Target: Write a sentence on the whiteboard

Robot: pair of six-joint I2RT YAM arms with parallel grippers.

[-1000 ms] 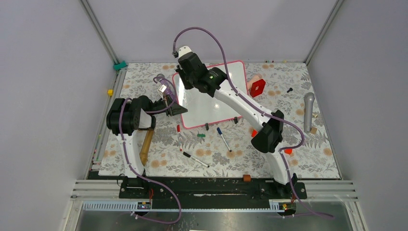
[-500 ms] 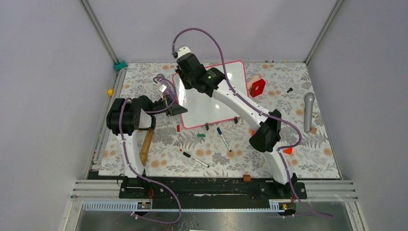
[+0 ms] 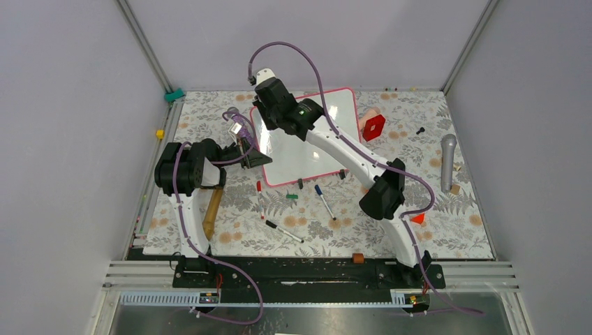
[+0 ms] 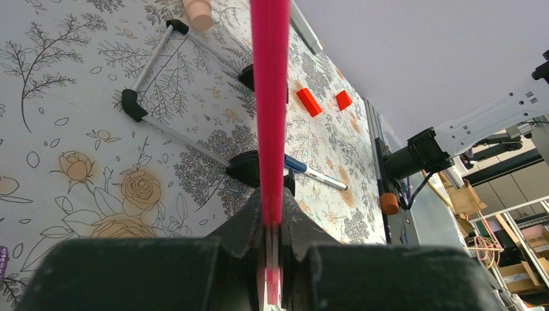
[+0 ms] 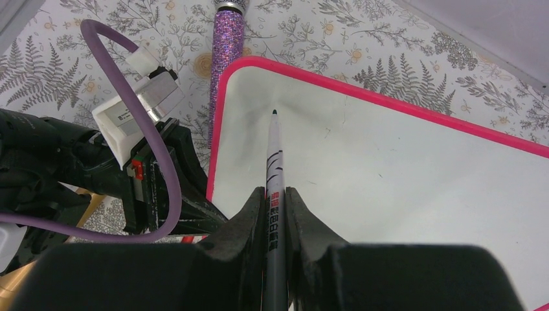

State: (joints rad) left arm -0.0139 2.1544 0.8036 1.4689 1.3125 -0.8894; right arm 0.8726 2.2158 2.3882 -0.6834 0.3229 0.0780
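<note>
Pink-framed whiteboard sits twd the far edge of the table, a bit left of centre. Its face is blank, no sentence on it yet. L gripper is clamped narrow on the frame at the board's left side, prob. to stop it sliding under pen pressure. R gripper is closed tight round a marker, w/ the barrel running out btwn the fingers. The uncapped tip is aimed just inside the board's far-left corner, a sensible start pt for line one. Can't tell if the tip touches the surface. Writing looks not yet begun; next move needs light, even contact.
</note>
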